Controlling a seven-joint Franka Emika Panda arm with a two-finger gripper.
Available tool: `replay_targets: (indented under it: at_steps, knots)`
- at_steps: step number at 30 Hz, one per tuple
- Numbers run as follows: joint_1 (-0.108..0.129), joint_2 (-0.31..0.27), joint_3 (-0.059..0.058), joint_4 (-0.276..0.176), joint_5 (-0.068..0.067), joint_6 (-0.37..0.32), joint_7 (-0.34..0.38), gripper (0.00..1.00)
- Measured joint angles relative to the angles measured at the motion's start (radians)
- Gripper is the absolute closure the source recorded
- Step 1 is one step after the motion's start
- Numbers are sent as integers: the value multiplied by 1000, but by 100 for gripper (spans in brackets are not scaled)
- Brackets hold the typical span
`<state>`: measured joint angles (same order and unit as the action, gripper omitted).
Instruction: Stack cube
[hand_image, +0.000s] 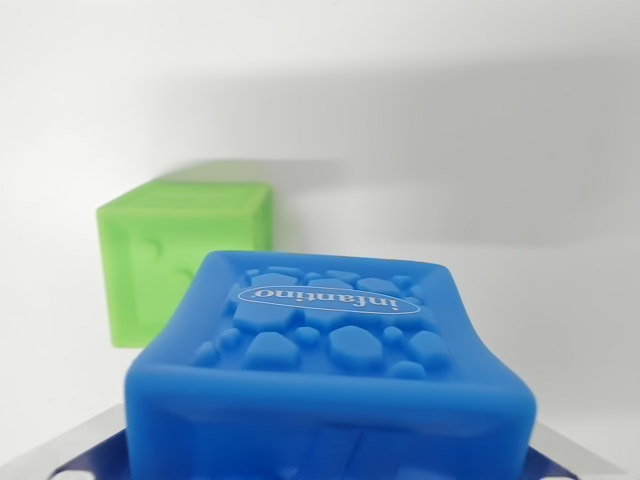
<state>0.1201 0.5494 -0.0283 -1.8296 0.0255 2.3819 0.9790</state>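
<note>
Your gripper (330, 455) shows only as two pale metallic finger edges at the bottom corners of the wrist view, one at the lower left (75, 445) and one at the lower right (580, 450), with the blue cube (330, 380) sitting between them. The fingers flank the cube closely on both sides, and the cube appears pinched between them, though the actual contact faces are hidden behind its soft blue bulk.

The blue cube fills the near lower half of your picture. Its upward-facing surface carries a raised pebble pattern and a white oval logo reading "infantino", seen upside down from the camera. The near face bulges toward you and is cut off by the bottom edge of the frame; a faint embossed shape shows on it, too blurred to make out.

Beyond it, farther away and to the left, stands the green cube (170, 255). It rests on the white surface (500, 150), turned slightly so that you see one corner edge and two side faces, with small embossed marks on the nearer face. The blue cube overlaps its lower right part in the picture, but the two stand apart.

A soft grey shadow (300, 175) stretches across the surface behind the green cube and off to the right.
</note>
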Motion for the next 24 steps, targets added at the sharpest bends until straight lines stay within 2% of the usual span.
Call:
replay_targets:
  at_steps: [24]
  knots:
    - [67,11,0,33,0,-22,76,100]
